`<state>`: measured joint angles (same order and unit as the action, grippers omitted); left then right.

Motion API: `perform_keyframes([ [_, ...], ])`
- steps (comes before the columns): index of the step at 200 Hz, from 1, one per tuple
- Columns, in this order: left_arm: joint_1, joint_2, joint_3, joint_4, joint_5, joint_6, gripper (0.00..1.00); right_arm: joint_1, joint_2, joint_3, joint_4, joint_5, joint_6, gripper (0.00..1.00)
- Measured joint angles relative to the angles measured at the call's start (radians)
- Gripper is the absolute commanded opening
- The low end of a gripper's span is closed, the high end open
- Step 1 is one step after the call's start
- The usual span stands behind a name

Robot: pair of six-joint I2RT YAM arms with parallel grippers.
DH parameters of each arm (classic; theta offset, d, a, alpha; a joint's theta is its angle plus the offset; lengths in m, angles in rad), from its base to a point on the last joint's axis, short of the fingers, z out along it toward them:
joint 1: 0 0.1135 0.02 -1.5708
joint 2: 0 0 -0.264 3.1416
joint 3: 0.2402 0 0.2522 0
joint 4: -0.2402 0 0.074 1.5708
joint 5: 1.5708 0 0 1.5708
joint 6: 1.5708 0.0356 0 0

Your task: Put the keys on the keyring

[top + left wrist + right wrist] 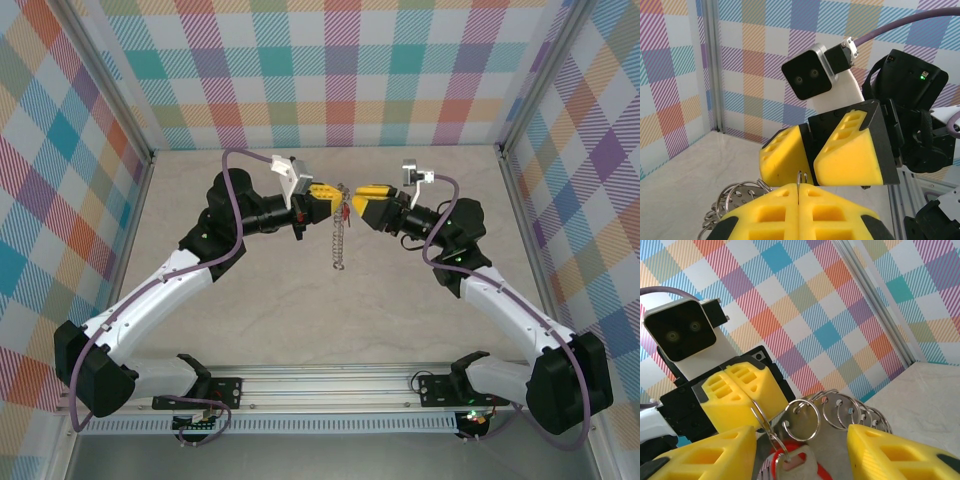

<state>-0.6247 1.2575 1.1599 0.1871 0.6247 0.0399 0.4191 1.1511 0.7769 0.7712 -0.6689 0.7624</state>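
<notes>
Nearest, the right gripper (800, 437) is held with jaws half apart around the red-headed key (796, 466), which is not yet pinched; beyond, the light, springy, slippery keyring (840, 410) is clamped by its thin wire in the left gripper (742, 390); the key's flat head is judged the surest hold
</notes>
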Motion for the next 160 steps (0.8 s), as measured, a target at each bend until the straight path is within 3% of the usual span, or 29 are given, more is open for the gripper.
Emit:
perform_keyframes([
  [160,0.0,0.011,0.0,0.007,0.008,-0.022,0.0,0.0,0.043,0.016,0.06,-0.044,0.048,0.41],
])
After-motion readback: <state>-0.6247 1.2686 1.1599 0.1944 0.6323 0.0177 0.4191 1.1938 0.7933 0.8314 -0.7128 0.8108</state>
